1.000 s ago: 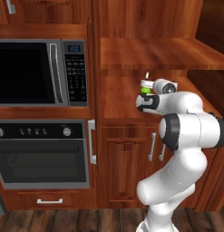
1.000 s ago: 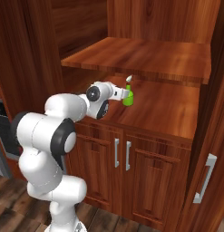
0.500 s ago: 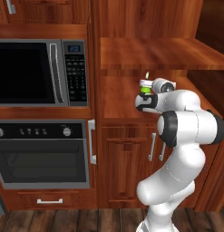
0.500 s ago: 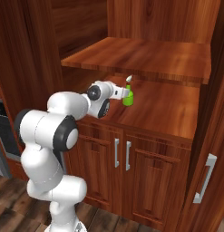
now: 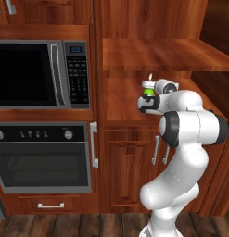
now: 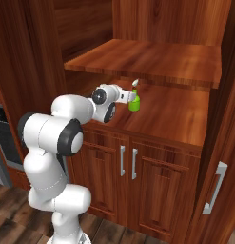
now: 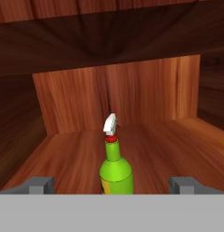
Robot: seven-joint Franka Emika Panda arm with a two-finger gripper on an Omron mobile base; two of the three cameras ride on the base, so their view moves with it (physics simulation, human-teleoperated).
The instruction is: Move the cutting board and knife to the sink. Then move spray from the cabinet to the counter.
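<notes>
The spray [image 7: 115, 170], a green bottle with a whitish trigger nozzle, stands upright on the floor of the cabinet's [image 6: 161, 112] open niche. My gripper [image 7: 112, 186] is open and level with the bottle's upper body, one fingertip on each side and both clear of it. In the right base view the spray [image 6: 134, 103] stands just past the gripper [image 6: 127, 97], which reaches into the niche from the left. From the left base view the gripper [image 5: 147, 102] sits right at the spray [image 5: 148, 90]. The cutting board, knife, sink and counter are out of view.
A wooden shelf [image 5: 157, 53] hangs low over the niche, close above my hand. The niche's back wall [image 7: 118, 97] is a short way behind the bottle. Panelled doors with silver handles [image 6: 128, 162] sit below. A microwave [image 5: 39, 74] and an oven [image 5: 41, 157] stand to the left.
The arm's elbow has risen slightly. The hand has stayed at the spray with its jaws open, and the bottle has not moved.
</notes>
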